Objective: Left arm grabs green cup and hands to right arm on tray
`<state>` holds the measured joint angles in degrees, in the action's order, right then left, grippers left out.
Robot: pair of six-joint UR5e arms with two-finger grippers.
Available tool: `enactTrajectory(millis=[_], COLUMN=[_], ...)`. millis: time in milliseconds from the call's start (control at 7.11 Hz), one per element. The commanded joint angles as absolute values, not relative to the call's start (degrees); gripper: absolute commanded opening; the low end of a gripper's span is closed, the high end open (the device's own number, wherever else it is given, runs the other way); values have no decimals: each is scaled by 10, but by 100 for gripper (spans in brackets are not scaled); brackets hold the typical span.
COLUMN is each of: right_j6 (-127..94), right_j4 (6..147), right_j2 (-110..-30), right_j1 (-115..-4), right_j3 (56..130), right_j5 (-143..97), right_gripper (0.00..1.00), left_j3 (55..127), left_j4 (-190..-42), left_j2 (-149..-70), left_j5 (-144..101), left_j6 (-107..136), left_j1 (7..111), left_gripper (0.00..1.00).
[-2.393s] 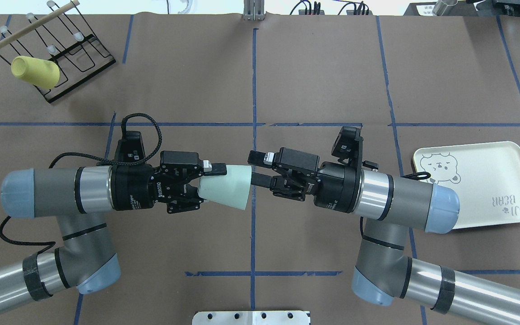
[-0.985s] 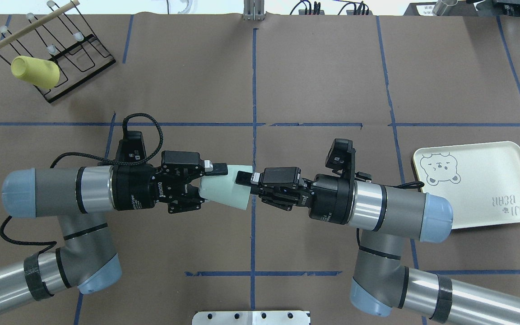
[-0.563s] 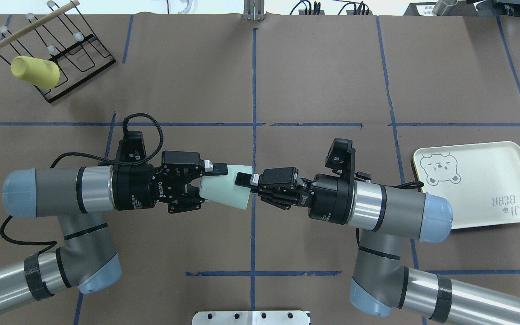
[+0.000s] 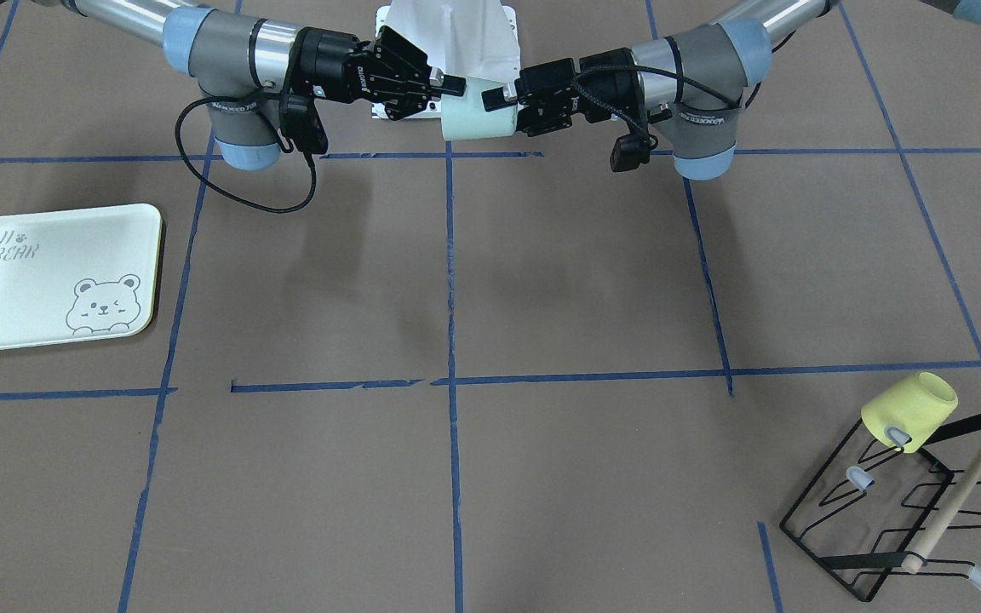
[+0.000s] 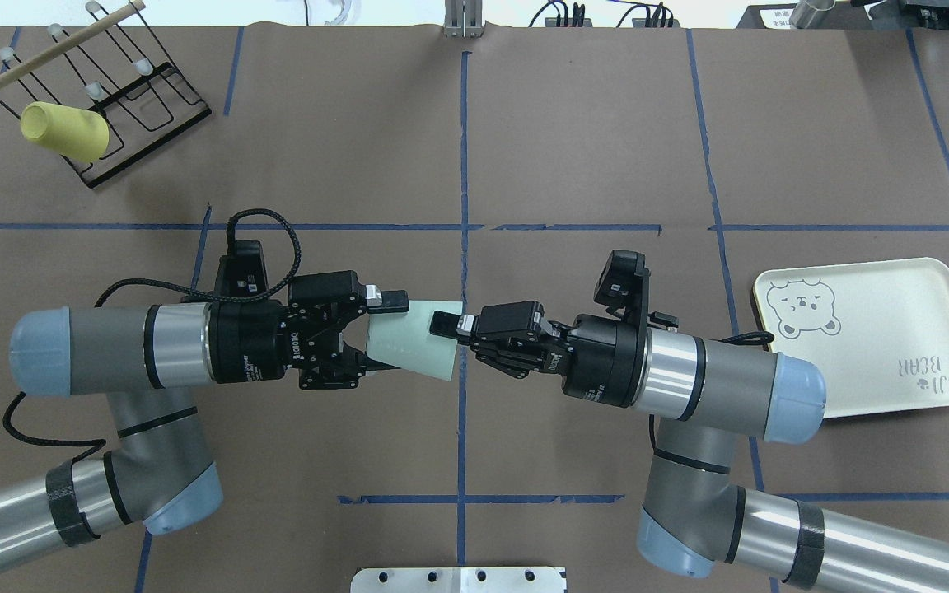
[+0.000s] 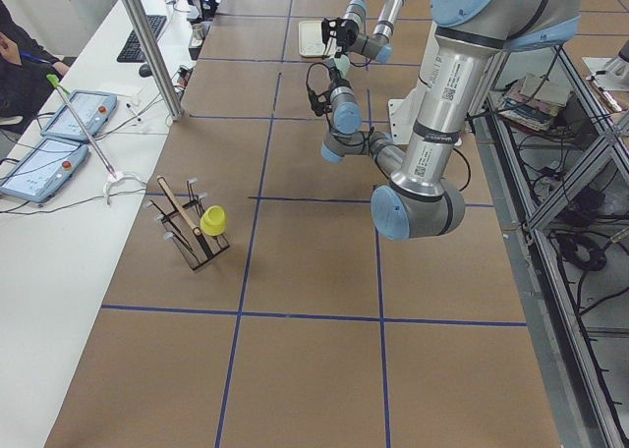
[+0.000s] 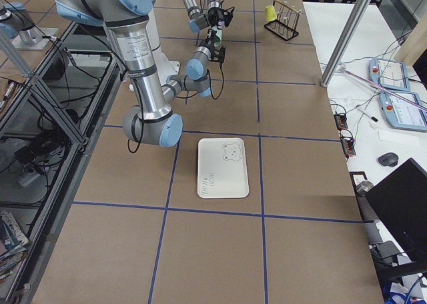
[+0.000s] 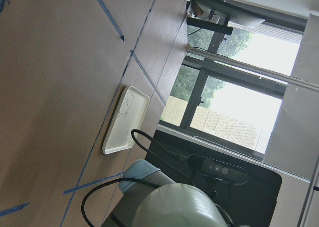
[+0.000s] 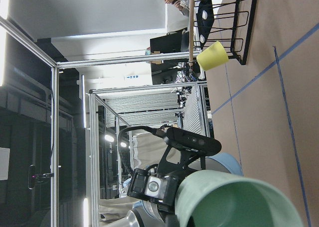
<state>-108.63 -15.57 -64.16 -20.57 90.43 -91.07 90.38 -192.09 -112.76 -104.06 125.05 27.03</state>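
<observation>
The green cup (image 5: 417,342) lies on its side in the air over the table's middle, between both grippers. My right gripper (image 5: 444,325) is shut on the cup's rim, one finger outside and one inside the mouth. My left gripper (image 5: 388,333) is open, with its fingers spread above and below the cup's base end. The front view shows the same: cup (image 4: 475,123), right gripper (image 4: 455,89) on the view's left, left gripper (image 4: 497,106) on its right. The right wrist view shows the cup's open mouth (image 9: 239,207). The tray (image 5: 878,313) lies flat at the right with nothing on it.
A black wire rack (image 5: 137,107) with a wooden rod stands at the far left corner and holds a pale yellow cup (image 5: 63,132). Blue tape lines cross the brown table. A metal mount plate (image 5: 458,579) sits at the near edge.
My right gripper moved in and shut on the cup's rim. Since then my left gripper's fingers have spread apart from the cup's base. The cup has tilted slightly.
</observation>
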Motion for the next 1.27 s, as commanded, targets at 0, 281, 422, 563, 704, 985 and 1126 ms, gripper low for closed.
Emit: enactTrajectory(millis=[0, 281, 422, 563, 704, 985, 1126], right_j6=[-1087, -1085, -1084, -1083, -1082, -1058, -1009], right_j4=[-156, -152, -128, -74, -5, 219, 360], right_j2=[-643, -650, -650, -650, -650, -635, -635], right_j1=[-205, -204, -206, -213, -225, -284, -312], right_j3=[905, 903, 901, 903, 905, 927, 968], right_j5=[-911, -912, -913, -918, -931, -1018, -1065], right_gripper=[0, 0, 0, 0, 0, 0, 0], left_j3=[892, 871, 871, 868, 865, 870, 874], left_j4=[-1918, -1870, -1818, -1759, -1687, -1500, -1443], left_j2=[-1129, -1155, -1160, -1159, -1158, -1158, -1152], left_j5=[-1040, -1040, -1040, -1041, -1060, -1153, -1186], left_j6=[1255, 1265, 1268, 1251, 1212, 1052, 996], left_j1=[299, 350, 365, 383, 408, 446, 484], left_gripper=[100, 100, 100, 100, 100, 100, 100])
